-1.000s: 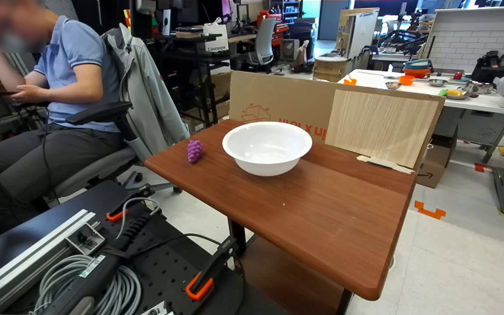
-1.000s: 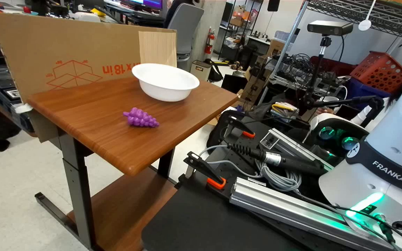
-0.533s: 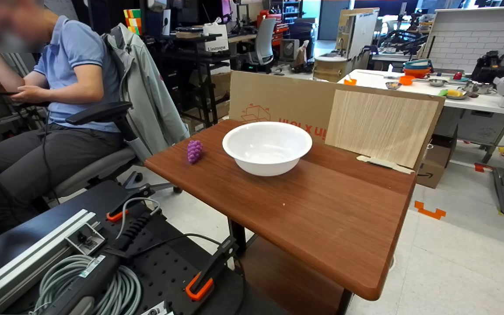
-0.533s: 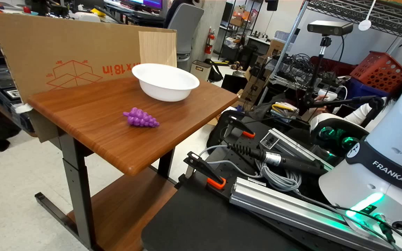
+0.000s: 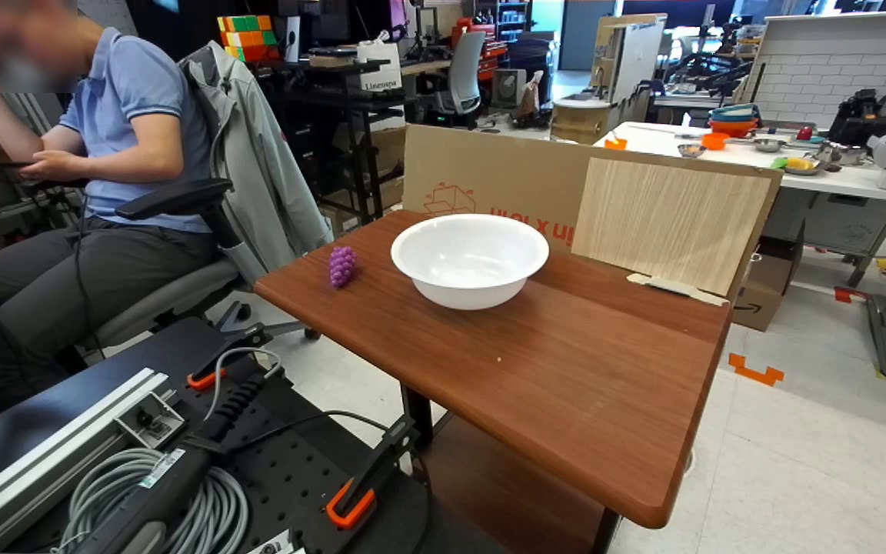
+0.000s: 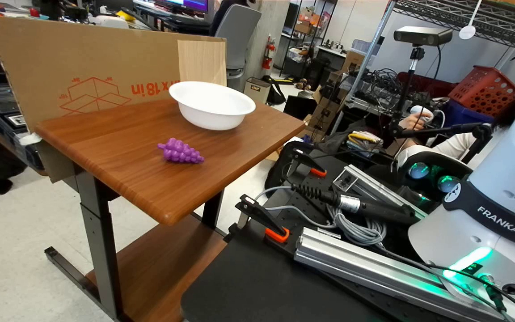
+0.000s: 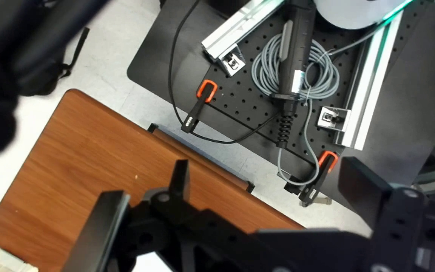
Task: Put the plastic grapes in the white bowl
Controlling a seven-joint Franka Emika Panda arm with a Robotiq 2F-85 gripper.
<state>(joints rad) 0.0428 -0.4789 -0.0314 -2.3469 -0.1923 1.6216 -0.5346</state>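
The plastic grapes are a purple lumpy cluster lying on the brown table near its left end in an exterior view. They also show in an exterior view in front of the bowl. The white bowl stands upright on the table, apart from the grapes; it shows in an exterior view too. Its visible inside is bare. My gripper shows only in the wrist view, with its fingers wide apart and nothing between them. It is high above the table's edge. The grapes are not visible in the wrist view.
A cardboard sheet stands along the table's back. A black bench with clamps, coiled cable and metal rails adjoins the table across a gap. The robot base is on it. A seated person is beside the table.
A dark piece, seemingly part of my arm or gripper, has slipped out at the top of both exterior views, uncovering a coloured cube. The grapes and bowl have not moved. A hand with a white controller rose.
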